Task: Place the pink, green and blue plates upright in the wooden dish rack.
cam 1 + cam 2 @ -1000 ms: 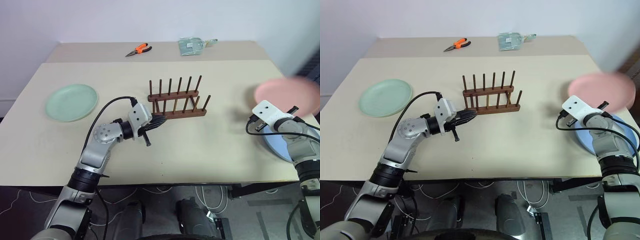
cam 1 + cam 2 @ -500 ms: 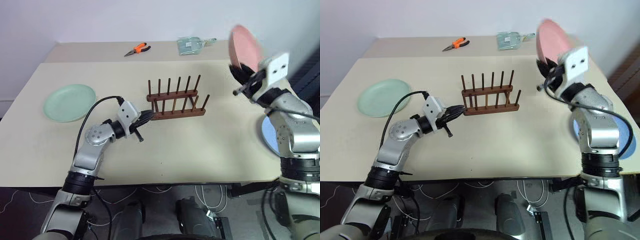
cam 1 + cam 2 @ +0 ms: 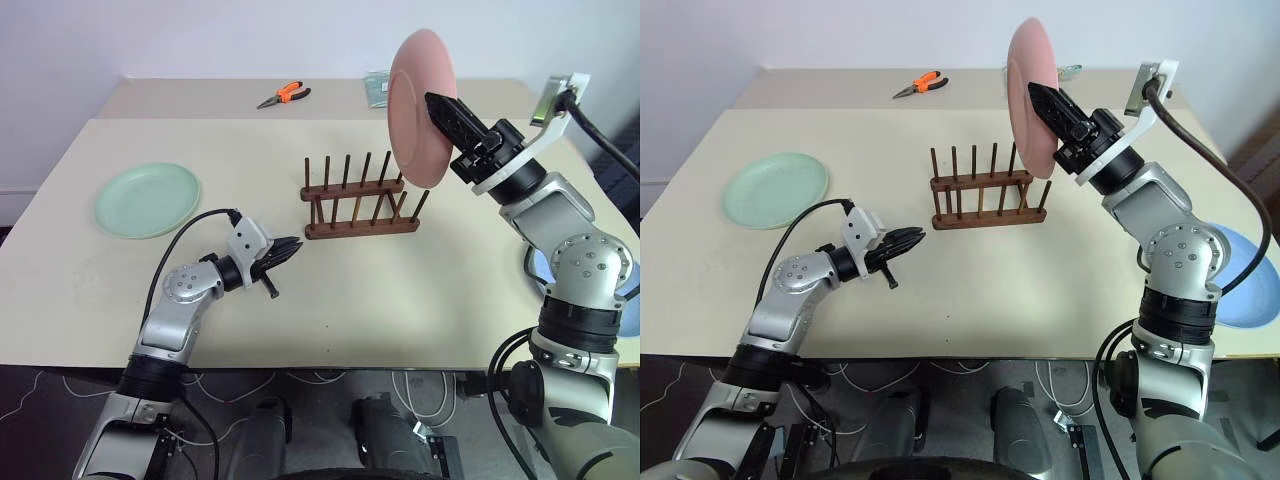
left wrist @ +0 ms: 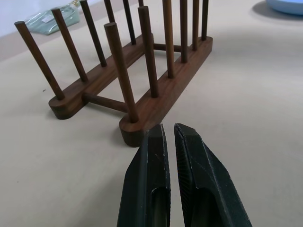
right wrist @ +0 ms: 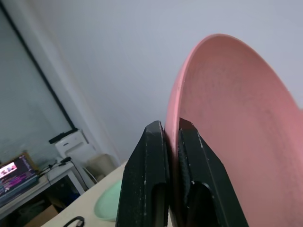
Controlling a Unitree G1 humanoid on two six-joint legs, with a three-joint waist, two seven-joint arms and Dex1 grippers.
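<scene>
The pink plate stands on edge in the air above the right end of the wooden dish rack, with my right gripper shut on its rim. The right wrist view shows the plate pinched between the fingers. The green plate lies flat at the table's left. The blue plate lies at the right edge, partly behind my right arm. My left gripper is shut and empty, level, a short way off the rack's left end.
Orange-handled pliers and a clear plastic packet lie on the rear table, behind the rack. A cable runs along my left forearm. Bare tabletop lies in front of the rack.
My right arm has swung the pink plate from the table's right edge up and leftward, turning it on edge above the rack. My left gripper has drawn back from the rack's left end.
</scene>
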